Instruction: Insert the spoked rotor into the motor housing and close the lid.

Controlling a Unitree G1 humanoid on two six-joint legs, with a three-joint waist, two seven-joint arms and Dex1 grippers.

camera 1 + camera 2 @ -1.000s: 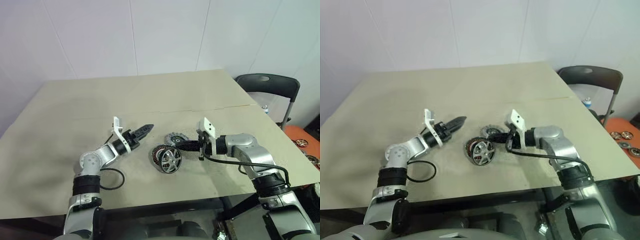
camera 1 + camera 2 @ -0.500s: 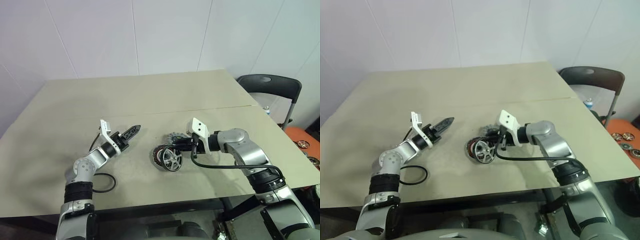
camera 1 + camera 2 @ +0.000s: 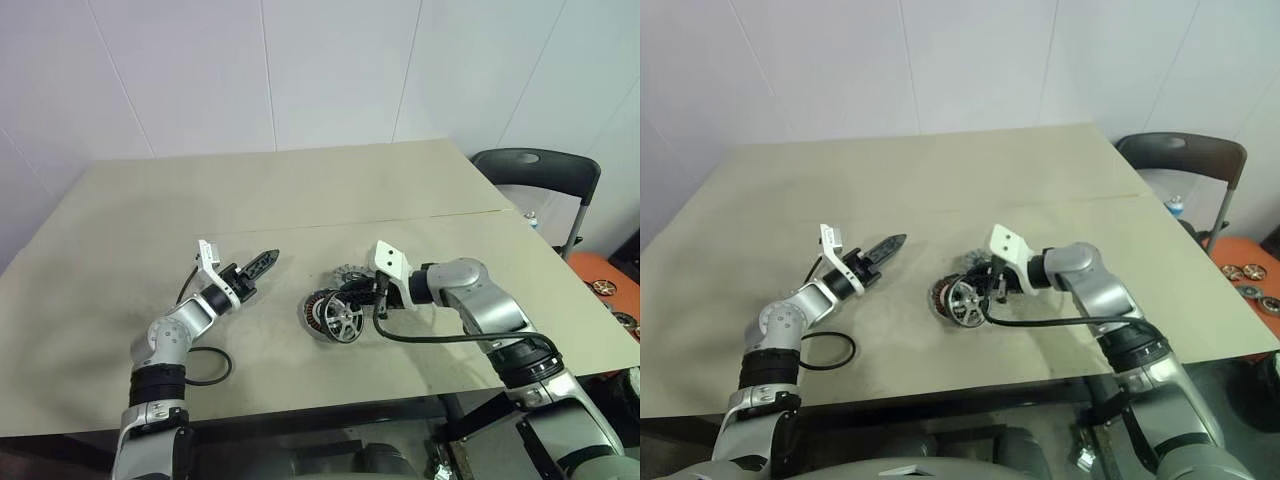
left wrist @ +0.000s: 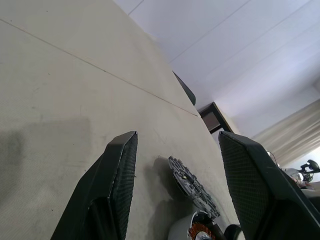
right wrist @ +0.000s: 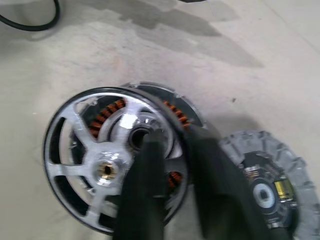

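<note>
1. The spoked rotor (image 5: pixel 107 165) stands tilted on edge, leaning against the motor housing (image 5: pixel 165 107) near the middle of the table (image 3: pixel 300 190). The lid (image 5: pixel 270 182) lies flat just beside the housing, on its far side.

2. Our right gripper (image 5: pixel 170 165) is closing on the rotor's black rim, one finger inside between the spokes, the other outside.

3. Our left gripper (image 4: pixel 175 165) hangs apart from the parts with its fingers part open and nothing between them.

4. We judge the rotor to be stiff metal, fairly heavy for its size, with a smooth rim that could slip or pivot in a thin pinch.

5. The rim is the sensible hold; the open gaps between spokes let a finger hook through. The hub is too small to grip.

6. The housing's copper windings look delicate, so we should lower the rotor in squarely, not scrape it across them. A magnet's pull could snap it down.
</note>
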